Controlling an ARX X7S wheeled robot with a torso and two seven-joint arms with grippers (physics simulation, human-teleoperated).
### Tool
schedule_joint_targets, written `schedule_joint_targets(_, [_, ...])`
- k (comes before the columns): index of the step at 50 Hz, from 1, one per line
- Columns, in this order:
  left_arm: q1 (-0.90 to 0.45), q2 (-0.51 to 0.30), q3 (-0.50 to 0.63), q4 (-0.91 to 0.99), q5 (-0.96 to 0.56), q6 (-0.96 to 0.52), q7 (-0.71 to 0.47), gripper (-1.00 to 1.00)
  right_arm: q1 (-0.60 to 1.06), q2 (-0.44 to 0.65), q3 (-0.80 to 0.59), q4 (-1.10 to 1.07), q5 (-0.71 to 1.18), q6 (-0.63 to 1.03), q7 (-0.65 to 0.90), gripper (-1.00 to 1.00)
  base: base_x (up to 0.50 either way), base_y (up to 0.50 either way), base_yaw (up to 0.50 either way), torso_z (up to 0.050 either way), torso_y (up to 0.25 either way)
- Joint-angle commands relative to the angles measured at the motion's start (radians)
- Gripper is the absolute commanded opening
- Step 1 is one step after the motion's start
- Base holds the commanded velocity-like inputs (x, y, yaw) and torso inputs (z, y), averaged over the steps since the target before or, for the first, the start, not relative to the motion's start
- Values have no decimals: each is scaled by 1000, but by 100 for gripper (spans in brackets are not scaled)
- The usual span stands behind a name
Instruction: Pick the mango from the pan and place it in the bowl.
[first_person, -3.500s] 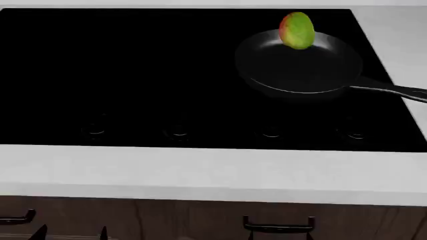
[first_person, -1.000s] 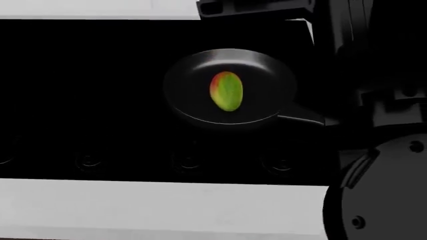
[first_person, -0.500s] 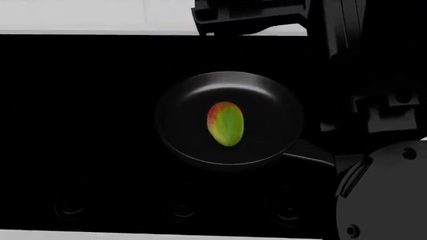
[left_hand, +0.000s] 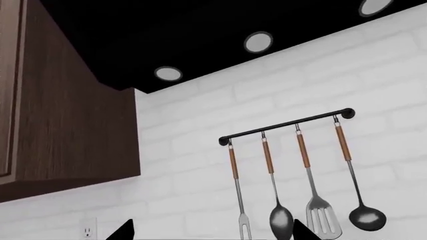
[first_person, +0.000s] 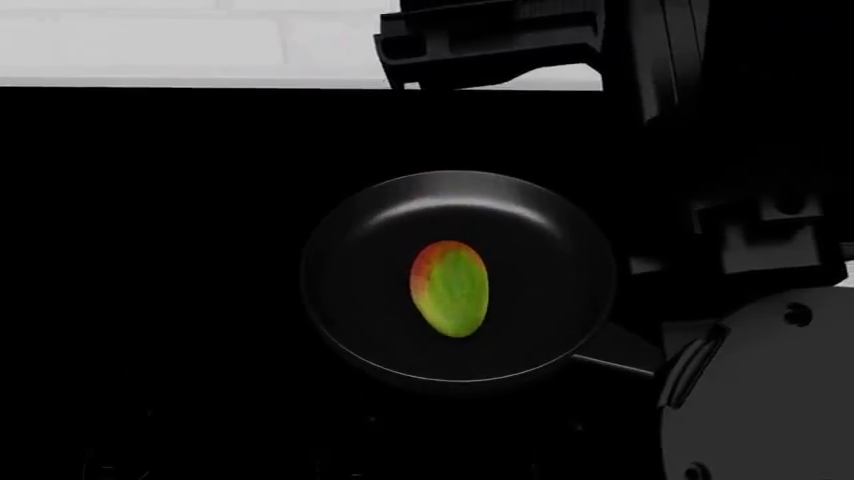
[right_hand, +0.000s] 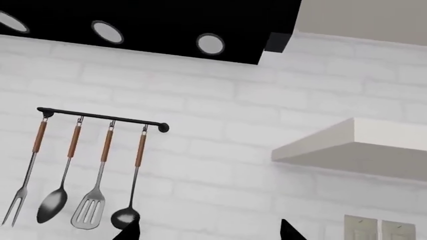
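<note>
Where our head camera looks down, we log one mango (first_person: 451, 288) — green with a red-orange blush along one long edge — lying on its side near the middle of the pan (first_person: 534, 215); the pan, round and black, sits on a black cooktop (first_person: 160, 250), its handle (first_person: 617, 352) running off toward our right arm (first_person: 747, 300), whose dark links fill that side of the view; white brick wall (first_person: 187, 40) at the far edge; no bowl entered for any view.

Left wrist view: left gripper (left_hand: 210, 232) showing only two dark fingertips (left_hand: 122, 231) at the picture's edge, set apart with nothing between them; behind, a rail (left_hand: 287, 126) carrying four hanging utensils (left_hand: 319, 190), a brown wall cabinet (left_hand: 67, 115), a black hood underside with round lights (left_hand: 257, 42).

Right wrist view: right gripper (right_hand: 210, 231) likewise — two tips (right_hand: 131, 231) parted, holding nothing; the same rail of utensils (right_hand: 100, 120) beyond, a pale shelf (right_hand: 353, 150), wall outlets (right_hand: 380, 227).

Neither gripper is seen near the mango; how wide either stands beyond the parted tips, we cannot tell.
</note>
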Motion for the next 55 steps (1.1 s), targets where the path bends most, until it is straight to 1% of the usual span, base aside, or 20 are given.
schedule_joint_targets(1, [4, 21, -40, -1, -8, 9, -2, 100, 44, -37, 43, 65, 143, 79, 79, 100, 0, 0, 0, 0, 0])
schedule_joint_targets(7, [25, 30, -65, -1, -57, 34, -39, 100, 65, -54, 45, 188, 272, 140, 199, 100, 0, 0, 0, 0, 0])
schedule_joint_targets(10, [32, 30, -76, -1, -72, 39, -49, 100, 79, -55, 25, 236, 284, 158, 212, 100, 0, 0, 0, 0, 0])
schedule_joint_targets(11, [32, 29, -76, 1, -71, 37, -49, 100, 85, -60, 23, 274, 319, 167, 233, 100, 0, 0, 0, 0, 0])
schedule_joint_targets(15, [35, 26, -83, 3, -79, 39, -54, 100, 103, -72, 5, 380, 355, 178, 264, 100, 0, 0, 0, 0, 0])
schedule_joint_targets(16, [38, 26, -88, 2, -85, 42, -59, 100, 114, -71, -14, 401, 330, 181, 238, 100, 0, 0, 0, 0, 0])
schedule_joint_targets(18, [49, 28, -100, 3, -103, 52, -72, 100, 133, -85, -32, 484, 351, 193, 240, 100, 0, 0, 0, 0, 0])
schedule_joint_targets(22, [52, 26, -109, 3, -112, 53, -78, 100, 158, -101, -67, 577, 355, 202, 208, 100, 0, 0, 0, 0, 0])
schedule_joint_targets(31, [75, 31, -140, 1, -160, 77, -114, 100, 177, -143, -102, 750, 359, 180, 153, 100, 0, 0, 0, 0, 0])
schedule_joint_targets(42, [88, 36, -154, -10, -199, 96, -148, 100, 168, -169, -174, 853, 269, 127, 33, 100, 0, 0, 0, 0, 0])
schedule_joint_targets(45, [95, 37, -158, -15, -212, 105, -161, 100, 160, -175, -173, 882, 278, 121, 23, 100, 0, 0, 0, 0, 0])
schedule_joint_targets(47, [56, 26, -139, -34, -191, 77, -143, 100, 153, -179, -173, 892, 284, 119, 20, 100, 0, 0, 0, 0, 0])
schedule_joint_targets(48, [87, 34, -149, -16, -205, 94, -158, 100, 149, -180, -178, 895, 282, 118, 16, 100, 0, 0, 0, 0, 0])
schedule_joint_targets(55, [101, 34, -157, -14, -224, 103, -174, 100, 132, -184, -206, 922, 260, 105, -6, 100, 0, 0, 0, 0, 0])
